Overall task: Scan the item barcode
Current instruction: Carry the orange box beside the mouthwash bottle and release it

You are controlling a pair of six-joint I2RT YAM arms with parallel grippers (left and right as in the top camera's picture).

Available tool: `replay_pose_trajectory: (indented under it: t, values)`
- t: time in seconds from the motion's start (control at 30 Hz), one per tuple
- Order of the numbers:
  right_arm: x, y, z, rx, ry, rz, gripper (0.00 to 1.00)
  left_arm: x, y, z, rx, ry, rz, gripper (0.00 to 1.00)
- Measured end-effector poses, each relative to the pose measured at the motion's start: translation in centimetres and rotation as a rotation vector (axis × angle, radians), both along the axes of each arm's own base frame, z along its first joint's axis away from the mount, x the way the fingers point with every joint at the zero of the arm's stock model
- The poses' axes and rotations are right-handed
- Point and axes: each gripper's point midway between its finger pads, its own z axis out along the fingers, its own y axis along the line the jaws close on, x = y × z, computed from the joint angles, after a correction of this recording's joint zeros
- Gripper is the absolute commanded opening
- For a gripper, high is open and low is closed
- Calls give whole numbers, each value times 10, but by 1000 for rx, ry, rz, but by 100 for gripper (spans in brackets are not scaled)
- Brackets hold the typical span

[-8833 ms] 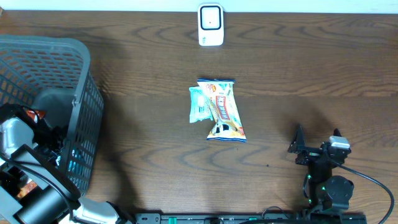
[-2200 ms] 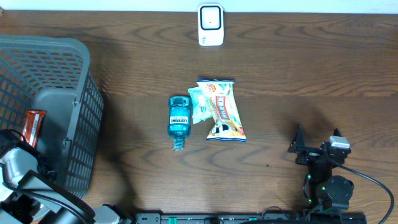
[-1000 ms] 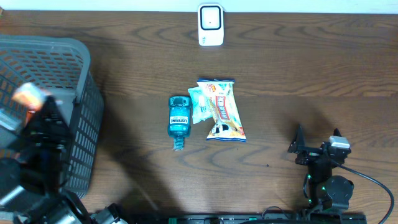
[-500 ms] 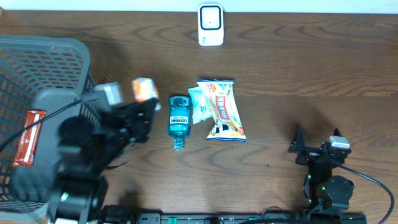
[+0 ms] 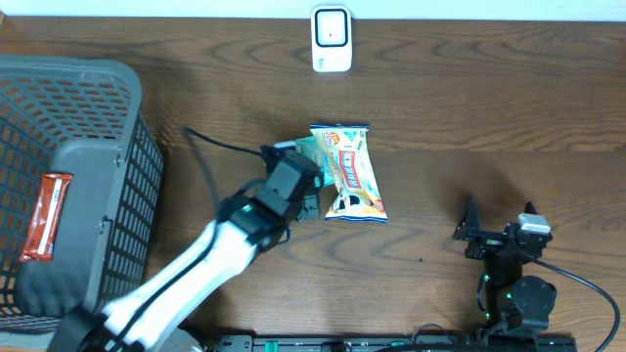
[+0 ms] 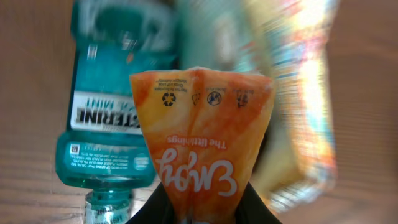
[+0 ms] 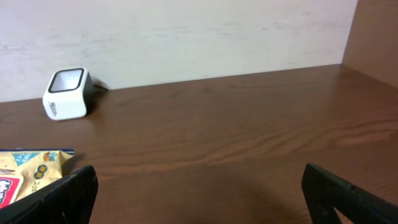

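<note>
Above the tabletop [image 5: 469,108], overhead view: reaches in from the lower left with the left arm [image 5: 196,264] and sets the left pincer [image 5: 296,184] just beside the snack packs [image 5: 350,171] at mid-tabletop, covering what lies beneath. Shows the scanner [image 5: 332,39] upright at the far edge, well apart from the packs. Shows the basket [image 5: 127,176] on the left, a red packet [image 5: 41,215] inside. Rests the right pincer [image 5: 499,235] near the front right, apart from everything.

At the left wrist: clamps tight on an orange pouch [image 6: 202,137], one end pinched between the dark fingers [image 6: 146,214], the crimped end pointing away. Holds it in front of a teal bottle [image 6: 109,118] lying flat on the wood, cap toward the bottom of the frame; touching or not, cannot tell. Blurs the snack packs at right.

At the right wrist: spreads both fingers wide apart. Looks across the wood to the scanner at far left and a corner of a snack pack at lower left.
</note>
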Motion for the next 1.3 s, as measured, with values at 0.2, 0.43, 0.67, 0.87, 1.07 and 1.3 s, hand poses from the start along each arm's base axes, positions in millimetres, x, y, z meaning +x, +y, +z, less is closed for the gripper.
replay_pose_trajectory:
  t: [0.2,0.43,0.67,0.87,1.07,1.3]
  values:
    - [0,0,0,0,0,0,99,2,-13,-47,-22,119,61,8]
    - [0,0,0,0,0,0,99,-7,-24,-76,-42,216,47,22]
    - [0,0,0,0,0,0,99,-16,-33,-81,-42,241,23,78]
    - [0,0,0,0,0,0,99,-22,-42,-68,-56,215,-26,98]
    - [0,0,0,0,0,0,99,-14,-38,-3,-102,46,-66,98]
    - [0,0,0,0,0,0,99,-11,0,84,-9,-134,-107,98]
